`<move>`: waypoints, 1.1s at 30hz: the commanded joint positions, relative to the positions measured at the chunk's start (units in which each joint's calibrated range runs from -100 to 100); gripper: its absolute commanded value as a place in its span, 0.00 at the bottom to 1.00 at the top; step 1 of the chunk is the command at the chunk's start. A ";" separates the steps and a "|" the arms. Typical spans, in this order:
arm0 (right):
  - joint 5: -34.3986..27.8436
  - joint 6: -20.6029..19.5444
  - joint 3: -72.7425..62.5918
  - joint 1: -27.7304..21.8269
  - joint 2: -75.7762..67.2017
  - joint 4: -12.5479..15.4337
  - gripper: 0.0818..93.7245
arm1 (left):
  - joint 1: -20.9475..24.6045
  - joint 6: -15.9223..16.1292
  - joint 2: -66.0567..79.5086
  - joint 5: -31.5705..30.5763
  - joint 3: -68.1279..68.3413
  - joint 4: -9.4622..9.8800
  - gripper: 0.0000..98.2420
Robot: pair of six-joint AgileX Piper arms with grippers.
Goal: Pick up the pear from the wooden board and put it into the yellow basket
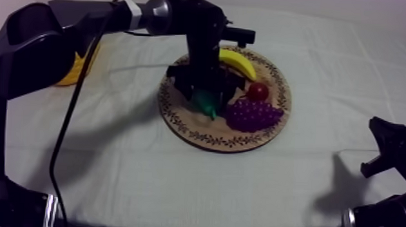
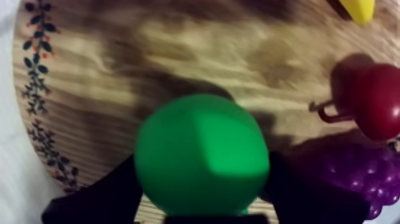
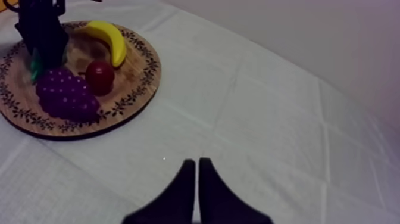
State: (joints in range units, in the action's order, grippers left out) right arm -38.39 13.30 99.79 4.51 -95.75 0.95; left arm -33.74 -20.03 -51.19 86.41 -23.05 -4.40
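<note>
Fingers point(image 2: 95, 199) of the left gripper point(image 1: 207, 95) are closing around the pear point(image 2: 199, 152) over the board point(image 1: 198, 131), just beside the grapes point(image 1: 252, 114), so the grasp is under way and the lift is coming next. It is calling for a straight rise clear of the grapes, then a swing across open counter point(image 1: 177, 185) to the basket point(image 1: 75, 68), sitting well apart at the left arm's side. The right gripper point(image 3: 196, 179) is lying clenched on nothing, far from that path.

pear point(image 2: 199, 155): green, smooth, between the closing fingers of my left gripper point(image 1: 204, 95) over left part of wooden board point(image 1: 198, 135) | board: round, patterned rim, mid-table | yellow basket point(image 1: 80, 66): far left, well apart from board
</note>
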 commanded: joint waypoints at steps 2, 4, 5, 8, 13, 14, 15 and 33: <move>0.00 -0.07 -0.01 0.04 -0.01 0.00 0.00 | -0.10 -0.01 0.11 -0.02 -0.16 0.21 0.63; 0.00 -0.08 -0.01 0.06 -0.01 0.00 0.00 | -0.14 -0.15 0.19 -0.02 -0.22 0.33 0.57; 0.00 -0.08 -0.01 0.07 -0.01 0.00 0.00 | -0.15 -0.23 0.25 -0.02 -0.27 0.39 0.54; 0.00 -0.11 -0.01 0.08 -0.01 0.00 0.00 | -0.11 -0.45 0.70 -0.01 -0.28 0.55 0.49; 0.00 -0.14 -0.01 0.09 -0.01 0.00 0.00 | -0.12 -1.24 4.22 0.48 1.13 1.42 0.47; 0.00 -0.15 -0.01 0.09 -0.01 0.00 0.00 | -0.16 -1.49 5.37 0.72 1.48 1.73 0.47; 0.00 -0.16 -0.01 0.09 -0.01 0.00 0.00 | -0.20 -1.72 6.62 0.96 1.85 2.03 0.48; 0.00 -1.70 -0.01 0.09 -0.01 0.00 0.00 | 5.19 -3.69 33.65 5.98 12.89 9.53 0.50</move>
State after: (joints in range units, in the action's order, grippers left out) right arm -38.39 11.42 99.79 4.57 -95.75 0.95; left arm -29.50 -23.81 -20.69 91.96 -10.16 4.51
